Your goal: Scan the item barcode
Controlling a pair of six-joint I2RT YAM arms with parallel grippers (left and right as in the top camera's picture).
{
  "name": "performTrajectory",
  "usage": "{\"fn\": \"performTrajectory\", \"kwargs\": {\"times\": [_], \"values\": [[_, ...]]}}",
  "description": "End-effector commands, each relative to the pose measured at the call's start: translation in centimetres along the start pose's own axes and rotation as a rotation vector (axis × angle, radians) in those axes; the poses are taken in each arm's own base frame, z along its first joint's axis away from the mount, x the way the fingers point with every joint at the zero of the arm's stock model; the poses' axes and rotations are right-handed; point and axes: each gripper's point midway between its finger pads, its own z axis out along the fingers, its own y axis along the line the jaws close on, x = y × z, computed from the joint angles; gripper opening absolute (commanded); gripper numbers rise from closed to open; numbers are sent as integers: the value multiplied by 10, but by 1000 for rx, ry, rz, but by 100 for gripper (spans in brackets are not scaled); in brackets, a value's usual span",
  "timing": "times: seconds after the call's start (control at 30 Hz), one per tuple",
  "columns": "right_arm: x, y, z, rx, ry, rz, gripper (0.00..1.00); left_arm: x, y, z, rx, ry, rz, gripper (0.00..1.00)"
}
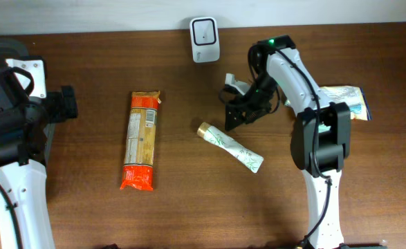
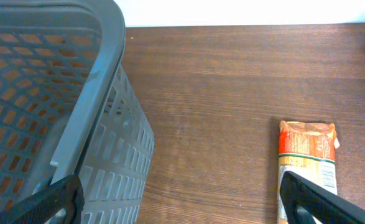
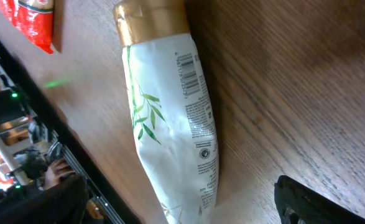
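white squeezable tube with a gold cap point(image 3: 170, 118) lies flat on the brown wooden counter point(image 3: 294, 74), directly under the right gripper point(image 1: 232, 117), whose jaws stand spread wide with nothing between them but the tube's lower end; the tube is loose, not grasped. its printed barcode point(image 3: 191, 74) faces up, close to the cap.

the step in hand looks like work on this tube at counter level, with no grip on it. whether it has been scanned cannot be told. if not, the next move calls for dropping the gripper over the tube's body, closing without covering the barcode, then lifting and turning that side toward the white box scanner point(image 1: 204, 38), which sits beyond the gripper by the far edge.

the left gripper point(image 2: 182, 202) is also released and empty, well off to the side, with the grey plastic lattice basket point(image 2: 76, 93) just beside it.

counted: one tube, one scanner, one basket, one long orange pasta packet point(image 1: 140, 142) between the two grippers, one white and teal packet point(image 1: 348, 100) partly hidden behind the right arm, two grippers.
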Motion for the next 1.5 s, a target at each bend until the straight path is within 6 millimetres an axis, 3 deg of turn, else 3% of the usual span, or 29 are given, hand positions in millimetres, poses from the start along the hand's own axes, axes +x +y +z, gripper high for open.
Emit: {"fn": "performTrajectory", "kwargs": {"times": [0.0,0.1,0.23,0.37,0.53,0.57,0.63,0.73,0.83,0.9,0.97,1.07,1.17,1.23,1.3,1.37,1.47], "values": [[14,19,12,-72,33,-62,94,-4,1,-3,4,-14,13,99],[31,26,38,-115,114,-90,93,-4,1,-3,4,-14,13,99],[36,27,54,-117,144,-106,83,-4,1,-3,4,-14,13,99],[41,5,71,18,202,-57,68,-4,1,-3,4,-13,13,99],[38,7,73,29,199,-62,11,-4,1,-3,4,-13,13,99],[36,7,70,33,193,-65,4,-4,1,-3,4,-14,13,99],[30,11,62,42,177,-76,4,-4,1,-3,4,-14,13,99],[15,14,30,157,117,-40,4,-4,1,-3,4,-13,13,99],[-3,5,-9,398,26,77,4,-4,1,-3,4,-14,13,99],[-11,-16,-25,619,-45,235,4,-4,1,-3,4,-14,13,99],[-16,-25,-26,781,-90,338,4,-4,1,-3,4,-14,13,99],[-22,-21,-13,938,-141,395,6,-4,1,-3,4,-13,13,99],[-26,-3,23,988,-114,338,45,-4,1,-3,4,-14,13,99],[-31,9,33,988,-122,299,51,-4,1,-3,4,-13,13,99],[-39,18,29,981,-165,296,52,-4,1,-3,4,-13,13,99],[-44,22,11,951,-217,316,52,-4,1,-3,4,-13,13,99],[-48,14,-15,823,-242,308,57,-4,1,-3,4,-14,13,99]]}}
